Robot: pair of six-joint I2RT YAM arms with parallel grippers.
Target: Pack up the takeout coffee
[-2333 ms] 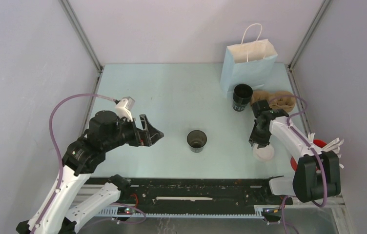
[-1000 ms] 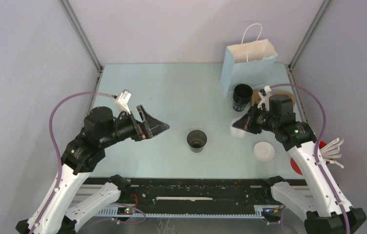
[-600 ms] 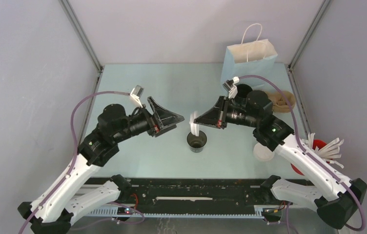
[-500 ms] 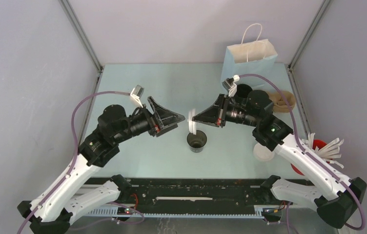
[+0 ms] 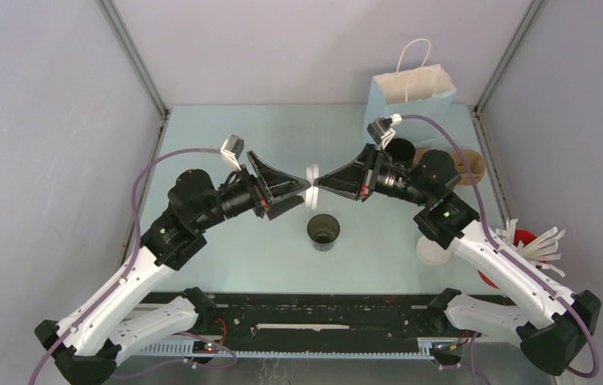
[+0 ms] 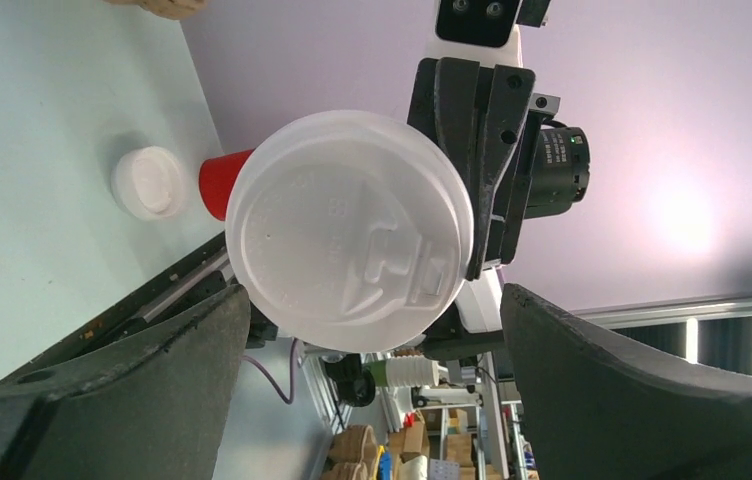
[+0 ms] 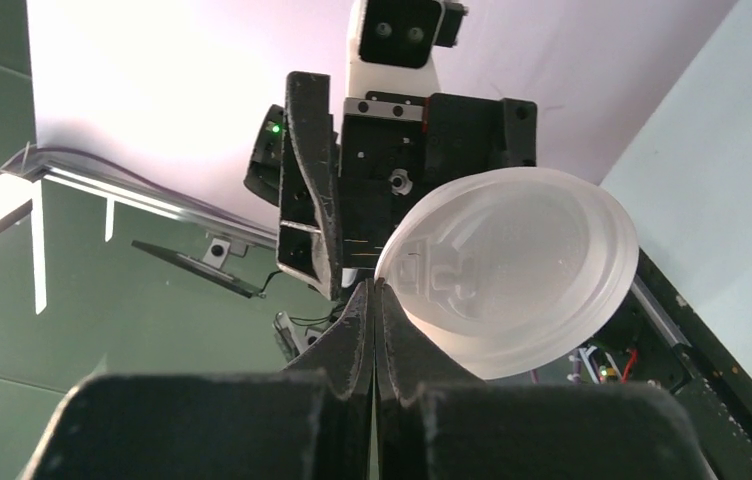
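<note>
Handover is apparently being prepared: the white lid (image 5: 311, 174), pinched at its rim by the right gripper (image 5: 319, 180), has been lifted off the table (image 5: 234, 144) to near the black cup (image 5: 323, 231) and brought between the wide-spread fingers of the left gripper (image 5: 301, 192)

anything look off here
Nothing spilled or broken. Only the lid is odd: on edge in mid-air, pinched by its rim in the right gripper, facing the open left gripper, not on the cup.
</note>
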